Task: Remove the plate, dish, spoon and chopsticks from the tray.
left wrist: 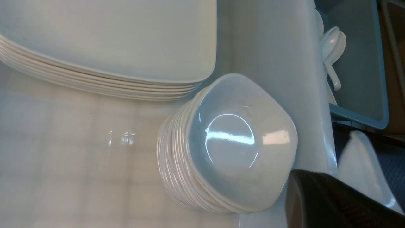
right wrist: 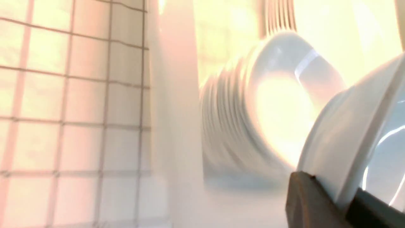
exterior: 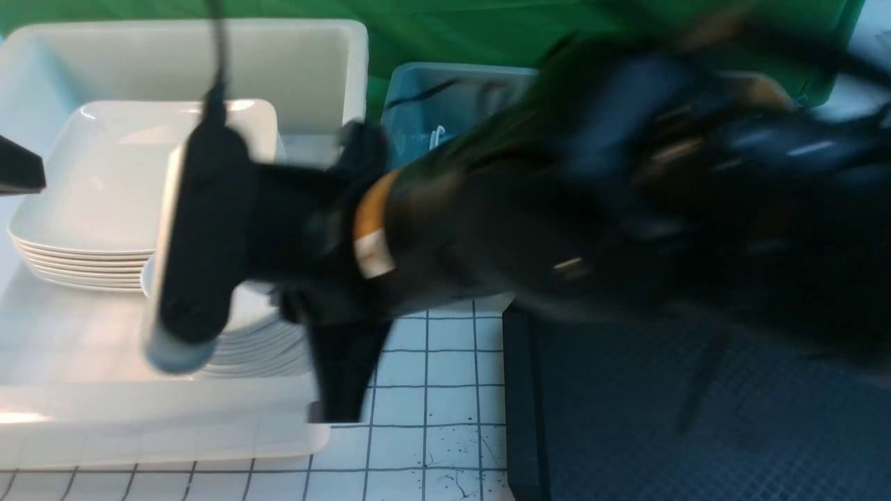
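Note:
My right arm sweeps blurred across the front view, its gripper [exterior: 341, 390] over the right edge of the white tub [exterior: 334, 49]. In the right wrist view the right gripper [right wrist: 341, 196] is shut on the rim of a small white dish [right wrist: 348, 136], held beside the stack of dishes [right wrist: 250, 120]. The black tray [exterior: 696, 431] lies at the front right, partly hidden by the arm. White spoons [left wrist: 332, 47] lie in the teal tub [left wrist: 360, 107]. Of my left gripper only one finger [left wrist: 332, 202] shows, beside the large plates. No chopsticks show clearly.
A stack of large white plates [exterior: 111, 188] fills the tub's back left and also shows in the left wrist view [left wrist: 110, 41]. The white rimmed piece [left wrist: 364, 171] there is the dish held in my right gripper. The tiled table [exterior: 431, 417] runs between tub and tray.

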